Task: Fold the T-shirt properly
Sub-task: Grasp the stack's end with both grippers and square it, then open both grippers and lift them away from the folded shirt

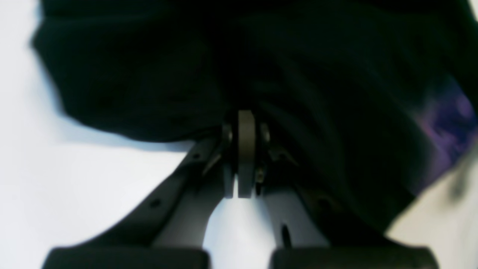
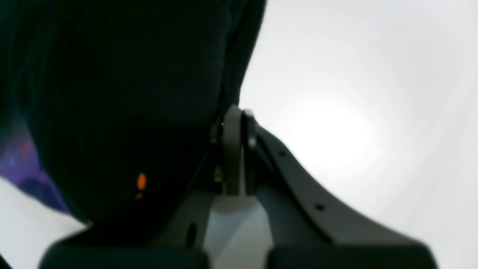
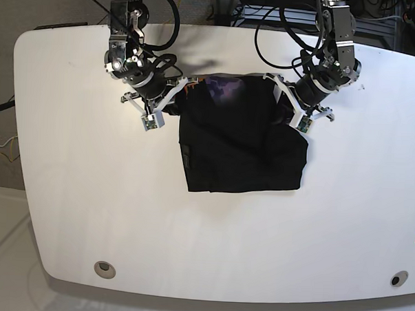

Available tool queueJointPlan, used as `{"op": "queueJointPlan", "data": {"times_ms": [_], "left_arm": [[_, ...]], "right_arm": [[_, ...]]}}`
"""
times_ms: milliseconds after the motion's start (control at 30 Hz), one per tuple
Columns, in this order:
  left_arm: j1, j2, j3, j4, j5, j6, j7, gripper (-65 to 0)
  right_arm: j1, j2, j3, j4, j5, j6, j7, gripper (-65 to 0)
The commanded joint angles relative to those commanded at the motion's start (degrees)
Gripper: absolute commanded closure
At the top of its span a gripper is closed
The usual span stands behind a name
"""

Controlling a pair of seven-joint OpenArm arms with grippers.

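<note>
Pinching the T-shirt (image 3: 242, 147) at its side edges, both the left gripper (image 1: 244, 123) and right gripper (image 2: 237, 119) hold their fingers pressed together over the white surface (image 3: 76, 157).

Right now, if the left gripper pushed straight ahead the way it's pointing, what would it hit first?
The T-shirt. The left gripper is shut on the black cloth at its edge, so more bunched cloth lies directly ahead. Beyond that, the base view suggests the white table, though depth is unclear.
</note>
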Motion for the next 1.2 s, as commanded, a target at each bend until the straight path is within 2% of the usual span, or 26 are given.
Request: {"op": "queueJointPlan", "data": {"times_ms": [267,467,667,967,1200], "left_arm": [[-0.79,-1.85,-0.09,-0.62,0.0,0.0,0.0,0.0],[-0.7,-1.85,-0.09,-0.26,0.0,0.0,0.09,0.0],[0.62,-1.85,-0.97,2.11,-0.09,0.0,0.35,0.0],[1.58,-1.49,-7.03,9.23,0.0,0.18,0.18,0.0],[1.58,-1.49,-13.27,12.31,0.0,0.0,0.35,0.0]], "right_arm": [[-2.2,-1.32,-0.09,1.32,-0.26,0.09,0.0,0.0],[-1.76,-1.49,-0.09,1.49,-0.09,0.09,0.0,0.0],[-0.26,-1.32,0.26,5.89,-0.44,-0.09,-0.35,0.0],[7.21,1.67,0.26,9.93,-0.35,-0.18,-9.05,0.0],[7.65,1.67,0.26,16.44,0.0,0.0,-11.87,0.0]]}}
